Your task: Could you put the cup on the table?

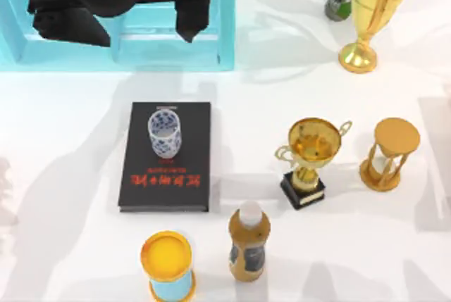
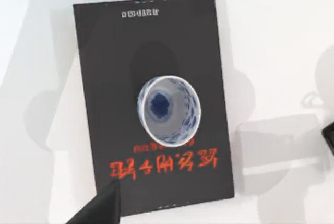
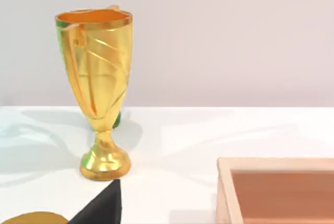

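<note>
Right now the cup (image 1: 165,133) stands upright on the black book (image 1: 190,168), toward the book's far end, just above the red lettering; it has not yet reached the table (image 1: 70,161). From the left wrist view I look almost straight down into it (image 2: 169,110): a thin white rim, blue flowers on the wall and a blue patch on the floor inside.

My left arm hangs high over the turquoise cabinet (image 1: 225,41) at roughly eleven o'clock from the cup, well apart from it. My left fingers are parted. My right arm is parked off at the right side of the table, near the tall gold trophy (image 3: 99,88), and I cannot tell the state of its fingers.

I judge the cup to be light, stiff and brittle, a porcelain thing with a glazed and likely slippery wall. It has no handle, so I would take it across the body, one finger at three o'clock and one at nine, below the rim, or pinch the rim with one finger inside. A hard squeeze could chip it; a weak one may let it slide. Bare table lies at nine o'clock from the book, a short carry. The bottle (image 1: 248,242) and yellow-lidded can (image 1: 168,263) at six o'clock are best avoided.
</note>
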You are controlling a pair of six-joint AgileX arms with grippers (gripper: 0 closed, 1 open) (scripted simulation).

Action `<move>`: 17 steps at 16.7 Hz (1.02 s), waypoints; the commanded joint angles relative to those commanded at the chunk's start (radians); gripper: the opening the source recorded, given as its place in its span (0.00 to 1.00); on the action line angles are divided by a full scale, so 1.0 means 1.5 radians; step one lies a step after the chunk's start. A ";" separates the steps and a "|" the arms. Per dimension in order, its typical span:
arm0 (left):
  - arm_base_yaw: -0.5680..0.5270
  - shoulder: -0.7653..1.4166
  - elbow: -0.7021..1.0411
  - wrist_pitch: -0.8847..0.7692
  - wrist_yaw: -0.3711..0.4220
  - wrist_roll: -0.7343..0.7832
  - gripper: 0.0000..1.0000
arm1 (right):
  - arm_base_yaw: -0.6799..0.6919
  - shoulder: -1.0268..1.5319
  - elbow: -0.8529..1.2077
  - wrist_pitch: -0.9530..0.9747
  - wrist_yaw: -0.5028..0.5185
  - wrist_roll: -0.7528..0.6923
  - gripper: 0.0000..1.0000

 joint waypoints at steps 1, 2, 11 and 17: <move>-0.007 0.050 0.035 -0.034 -0.002 -0.013 1.00 | 0.000 0.000 0.000 0.000 0.000 0.000 1.00; -0.013 0.096 0.066 -0.066 -0.004 -0.026 1.00 | 0.000 0.000 0.000 0.000 0.000 0.000 1.00; -0.025 0.298 0.230 -0.188 -0.020 -0.078 1.00 | 0.000 0.000 0.000 0.000 0.000 0.000 1.00; -0.023 0.297 0.202 -0.160 -0.020 -0.077 1.00 | 0.000 0.000 0.000 0.000 0.000 0.000 1.00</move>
